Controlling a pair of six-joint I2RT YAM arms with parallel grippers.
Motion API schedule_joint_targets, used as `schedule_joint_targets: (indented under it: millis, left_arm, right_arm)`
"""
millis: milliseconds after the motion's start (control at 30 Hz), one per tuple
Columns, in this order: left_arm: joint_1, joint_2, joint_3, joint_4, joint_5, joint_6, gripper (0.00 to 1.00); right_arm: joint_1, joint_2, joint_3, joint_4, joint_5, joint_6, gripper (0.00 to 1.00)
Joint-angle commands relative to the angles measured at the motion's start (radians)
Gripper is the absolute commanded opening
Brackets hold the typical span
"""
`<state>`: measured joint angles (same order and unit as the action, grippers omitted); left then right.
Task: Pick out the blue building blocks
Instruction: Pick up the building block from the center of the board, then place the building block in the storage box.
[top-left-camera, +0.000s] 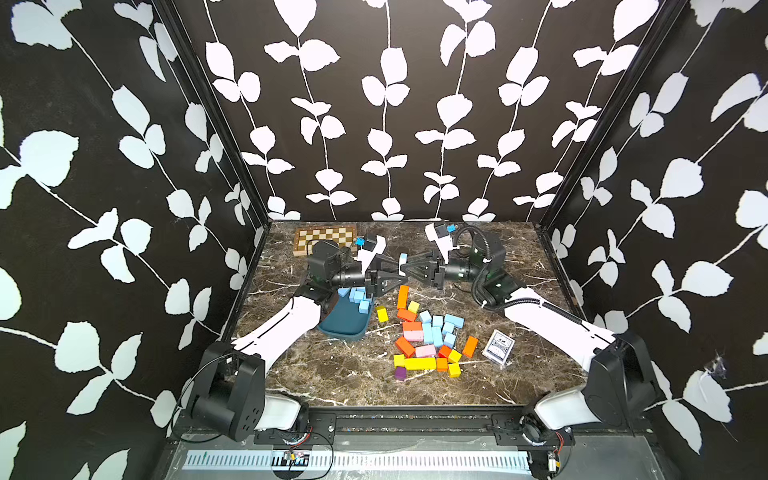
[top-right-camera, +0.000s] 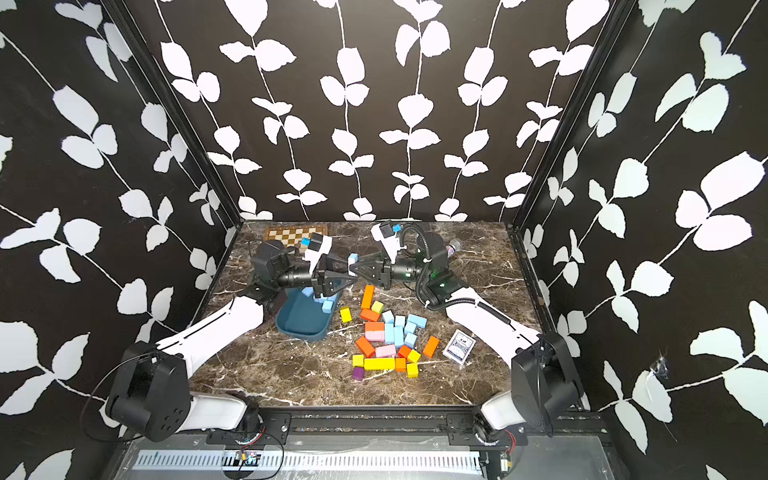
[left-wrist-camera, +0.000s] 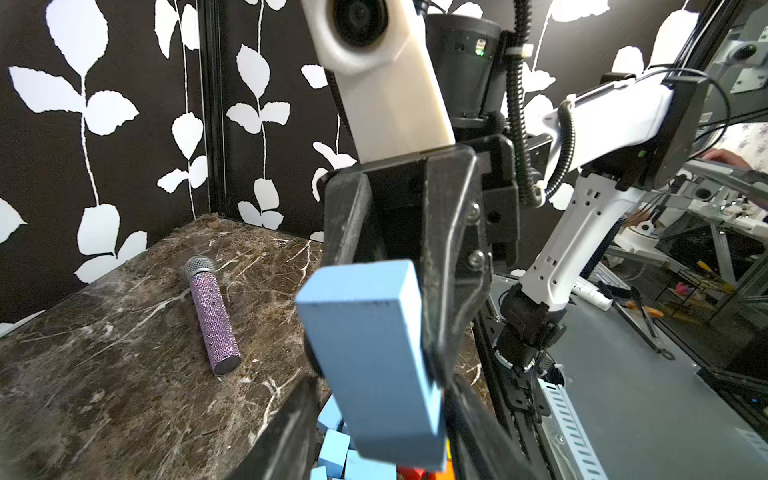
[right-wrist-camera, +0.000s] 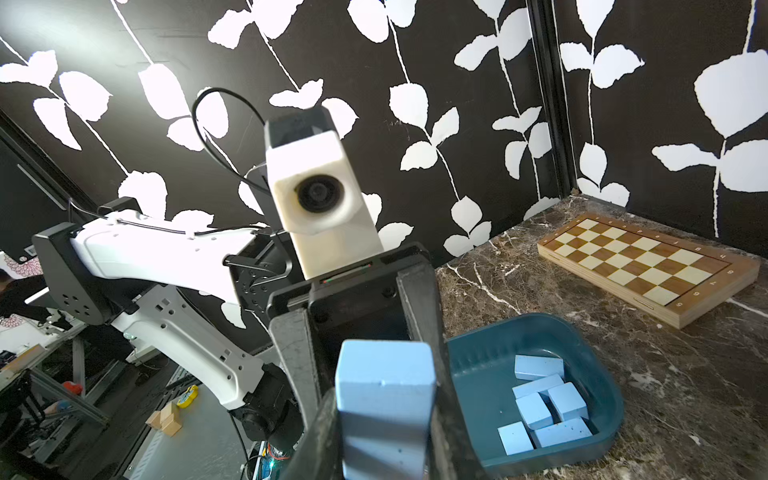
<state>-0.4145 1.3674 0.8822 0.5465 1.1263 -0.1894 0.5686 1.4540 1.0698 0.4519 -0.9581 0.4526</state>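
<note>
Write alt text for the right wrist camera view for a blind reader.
The right gripper holds a light blue block close up, facing the left gripper. Beyond it, a dark teal tray holds several blue blocks, with a chessboard on the marble table.

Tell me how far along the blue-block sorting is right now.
Done: several blue blocks lie in the teal tray. In hand: the right gripper holds one blue brick in mid-air, the left gripper straddling it, seemingly a handover. Left: a cluster of blue blocks among the mixed pile.
</note>
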Motion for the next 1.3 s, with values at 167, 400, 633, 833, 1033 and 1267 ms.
schedule_joint_targets:
  millis: [167, 400, 633, 833, 1033, 1267]
  left_arm:
    - [-0.007, -0.001, 0.028, -0.008, 0.019, 0.024, 0.29]
    - [-0.005, -0.028, 0.051, -0.218, -0.046, 0.134, 0.14]
    - [-0.003, -0.114, 0.066, -0.659, -0.407, 0.341, 0.13]
    - [-0.003, -0.100, 0.075, -0.977, -0.908, 0.350, 0.14]
    - [0.022, -0.080, -0.020, -0.996, -1.041, 0.272, 0.16]
    - [0.109, 0.018, -0.052, -0.977, -1.047, 0.205, 0.16]
  right_arm:
    - [0.009, -0.008, 0.023, 0.044, -0.020, -0.024, 0.26]
    - [0.008, -0.104, -0.018, -0.130, 0.210, -0.099, 0.59]
    - [0.006, -0.210, -0.114, -0.191, 0.475, -0.126, 0.67]
    - [0.007, -0.190, -0.138, -0.230, 0.537, -0.047, 0.66]
    - [0.007, -0.144, -0.148, -0.229, 0.551, 0.018, 0.66]
    - [0.010, -0.124, -0.167, -0.217, 0.538, 0.046, 0.66]
